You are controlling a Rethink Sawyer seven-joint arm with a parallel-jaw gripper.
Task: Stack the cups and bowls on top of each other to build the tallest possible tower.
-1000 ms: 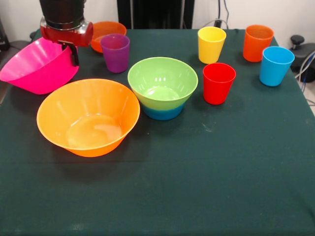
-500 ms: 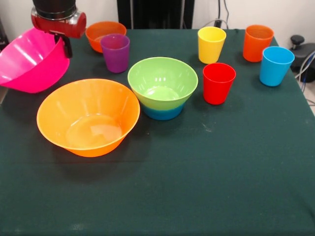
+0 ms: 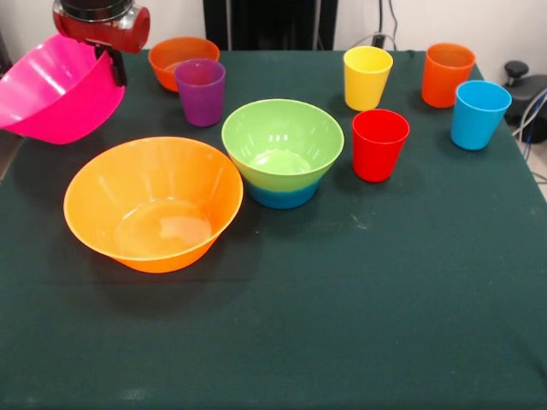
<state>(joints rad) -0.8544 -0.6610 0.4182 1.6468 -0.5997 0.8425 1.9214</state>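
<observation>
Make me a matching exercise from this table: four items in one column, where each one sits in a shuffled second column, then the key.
Items
1. pink bowl
2. green bowl
3. purple cup
4. large orange bowl

Places
A. nested in the small blue bowl
B. alone on the cloth, nearest the camera
C. tilted, held up by the gripper at its rim
D. upright just in front of the small orange bowl

Pairs: 1-C, 2-A, 3-D, 4-B
</observation>
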